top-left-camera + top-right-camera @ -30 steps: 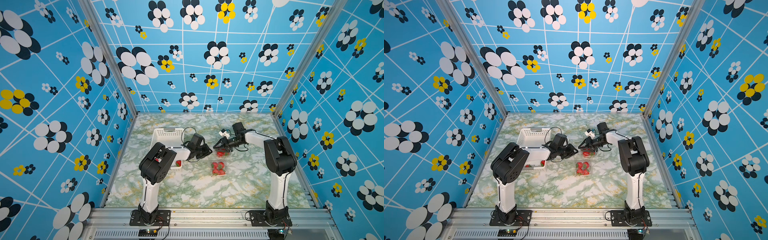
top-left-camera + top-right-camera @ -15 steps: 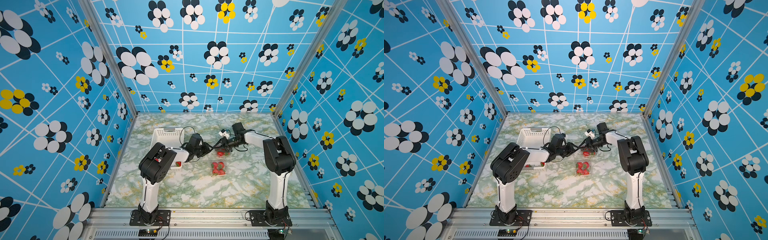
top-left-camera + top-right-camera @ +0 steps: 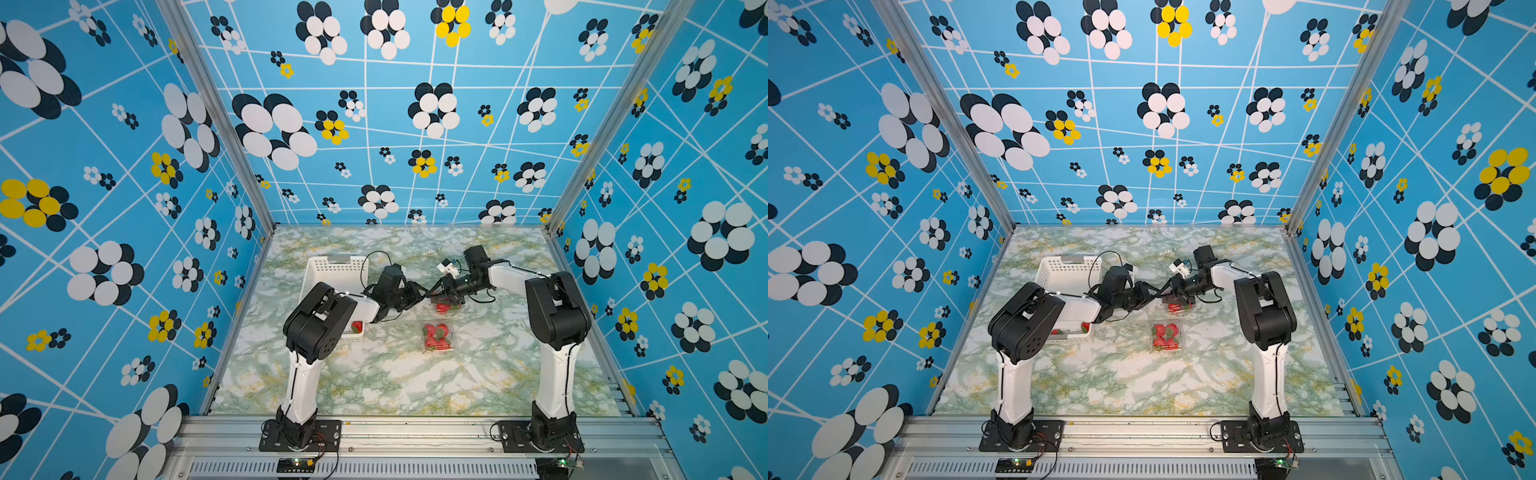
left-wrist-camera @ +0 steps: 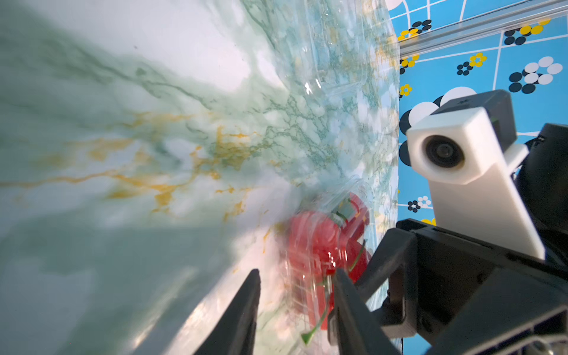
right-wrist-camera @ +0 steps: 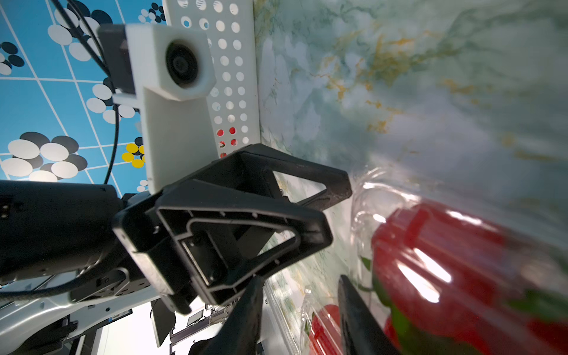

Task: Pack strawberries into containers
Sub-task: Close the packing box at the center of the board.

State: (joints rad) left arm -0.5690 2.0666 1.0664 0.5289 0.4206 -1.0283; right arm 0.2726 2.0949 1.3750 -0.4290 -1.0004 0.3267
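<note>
A: Layout, biggest first?
B: Marble table (image 3: 374, 374) under everything. The white basket (image 3: 332, 270) sat well behind the left gripper (image 4: 296, 273), away from its tips. A few strawberries (image 3: 356, 327) showed in its end nearest the arm bases.
A: Grippers?
B: The left gripper and right gripper (image 5: 300, 278) pointed at each other, tips close together, both low over one container.
A: Which one?
B: The container at the tips (image 3: 448, 307), with strawberries inside, lay right at both sets of fingertips. The second container (image 3: 438, 337), also loaded, lay near the tips on the arm-base side. The empty container (image 4: 335, 58) lay well beyond the left fingertips.
A: Finger state?
B: The left fingers (image 4: 246, 307) stood a narrow gap apart, with clear plastic and red fruit seen in the gap. The right fingers (image 5: 353, 313) were the same — narrow gap, clear rim between. I couldn't tell whether either pinched the plastic.
</note>
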